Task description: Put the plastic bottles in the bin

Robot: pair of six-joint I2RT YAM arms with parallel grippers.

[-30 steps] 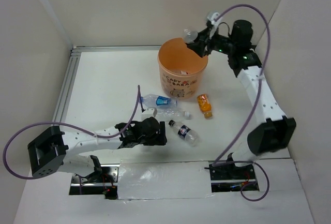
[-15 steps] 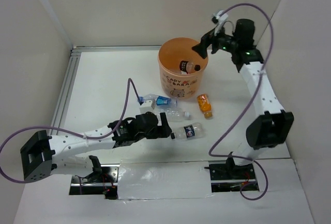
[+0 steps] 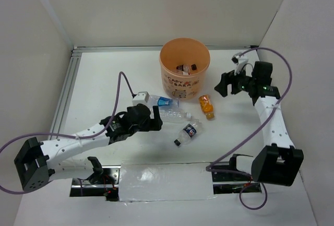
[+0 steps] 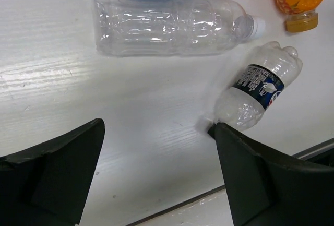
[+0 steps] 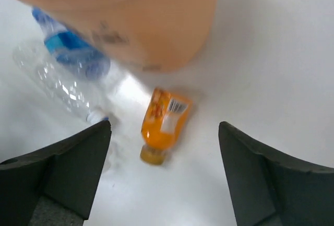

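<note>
The orange bin (image 3: 180, 84) stands at the back with a couple of bottles (image 3: 183, 69) lying inside. On the table lie a blue-labelled bottle (image 3: 163, 101), a label-free clear bottle (image 3: 175, 114), a dark-labelled bottle (image 3: 189, 133) and a small orange bottle (image 3: 207, 106). My left gripper (image 3: 155, 119) is open just left of the clear bottle (image 4: 172, 25); its right fingertip (image 4: 222, 134) sits by the dark-labelled bottle (image 4: 258, 87). My right gripper (image 3: 223, 84) hangs open and empty right of the bin, over the orange bottle (image 5: 164, 119).
White walls close in the table on the left, back and right. A metal rail (image 3: 67, 87) runs along the left edge. The arm bases and taped strip (image 3: 167, 181) lie at the near edge. The bin's wall (image 5: 156, 22) fills the top of the right wrist view.
The right gripper opened over the bin, dropped its bottle in, then swung down to the bin's right. The left arm lifted; the dark-labelled bottle has been turned and shifted.
</note>
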